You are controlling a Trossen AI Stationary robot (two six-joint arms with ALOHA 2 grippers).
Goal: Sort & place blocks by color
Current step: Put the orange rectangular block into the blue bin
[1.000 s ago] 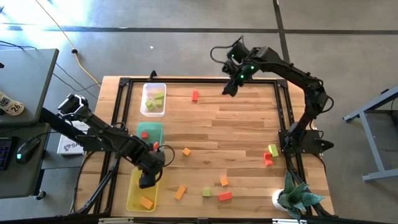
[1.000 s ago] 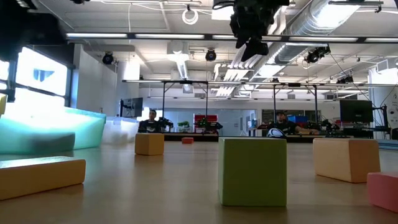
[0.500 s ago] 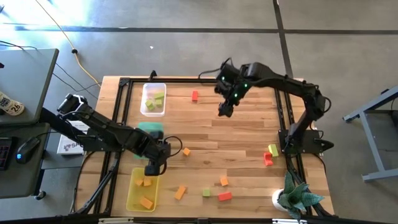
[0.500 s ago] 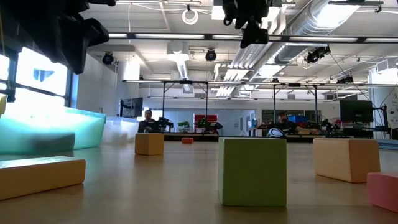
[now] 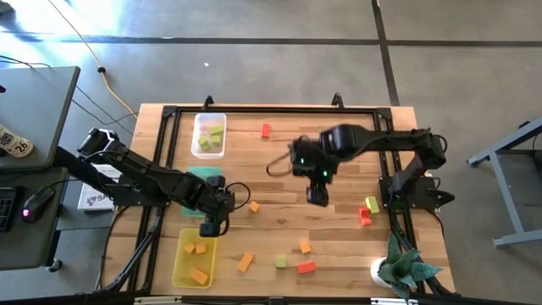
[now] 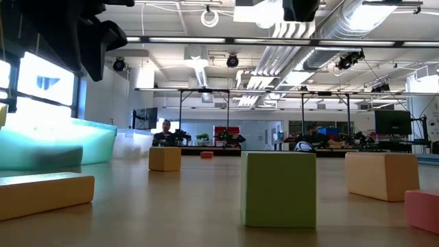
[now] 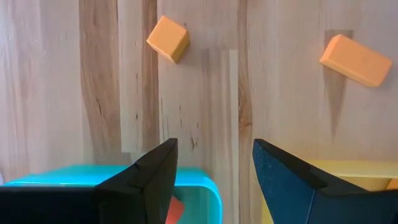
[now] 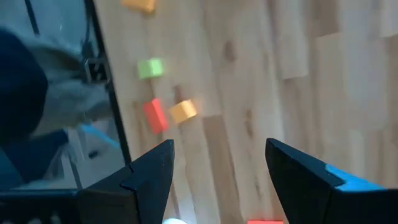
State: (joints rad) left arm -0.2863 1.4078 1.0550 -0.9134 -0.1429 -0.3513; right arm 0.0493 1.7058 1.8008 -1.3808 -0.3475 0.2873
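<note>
Blocks lie loose on the wooden table: a red one (image 5: 265, 130) at the far side, an orange cube (image 5: 253, 206) in the middle, a yellow-green (image 5: 371, 204) and a red one (image 5: 365, 218) at the right. More sit near the front: orange (image 5: 246, 263), green (image 5: 280, 262), orange (image 5: 305, 246), red (image 5: 306, 268). My left gripper (image 5: 210, 229) hangs open over the gap between the green tray (image 5: 203, 176) and the yellow tray (image 5: 191, 261); the orange cube (image 7: 168, 38) lies ahead of it. My right gripper (image 5: 318, 197) hangs open above the table's middle, holding nothing.
The clear tray (image 5: 208, 135) at the far left holds yellow-green blocks. The yellow tray holds orange blocks (image 5: 200, 247); a red block (image 7: 176, 208) lies in the green tray. A black frame (image 5: 161, 127) rims the table. A potted plant (image 5: 405, 267) stands at the near right corner.
My right gripper has swung from the table's far edge toward the middle and the near side, rolling as it went and staying open. My left gripper has shifted off the yellow tray's far end toward the green tray, uncovering an orange block in the yellow tray.
</note>
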